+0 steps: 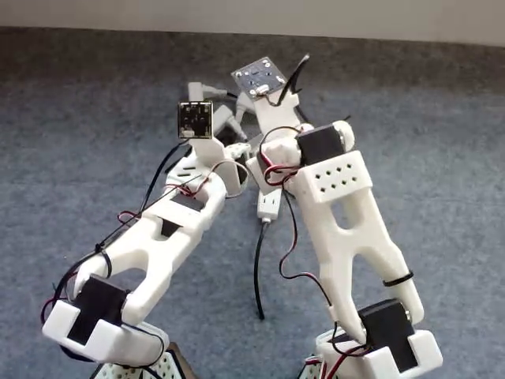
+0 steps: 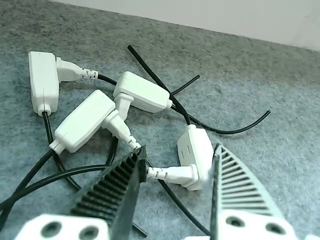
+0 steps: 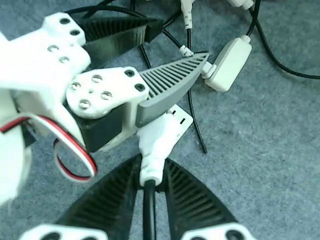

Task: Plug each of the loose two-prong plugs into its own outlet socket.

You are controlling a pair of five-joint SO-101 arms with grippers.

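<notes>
The right gripper (image 3: 151,167) is clamped on the cord end of a white connector (image 3: 159,137), with the cable running back between its fingers. The connector's forward end lies directly under the grey finger (image 3: 170,82) of the left gripper (image 2: 180,150). Whether it carries prongs cannot be told. It is judged to be the plug to seat.

The left gripper has its jaws apart, straddling an outlet socket (image 2: 196,150) whose two slots show bare. The socket body lies close to one jaw, with its cord end pointing away from both.

Procedure, as judged:
1. Centre the left jaws on the socket body before closing, so it cannot swivel.
2. Align the held connector square to the slots.
3. Push along the slot axis only.

Obstructions: black cables (image 2: 155,80) cross just beyond the socket and pass beside it. Farther off, three more white connector bodies (image 2: 82,122) lie close together on the grey carpet (image 2: 260,75). Keep the jaws clear of them.
</notes>
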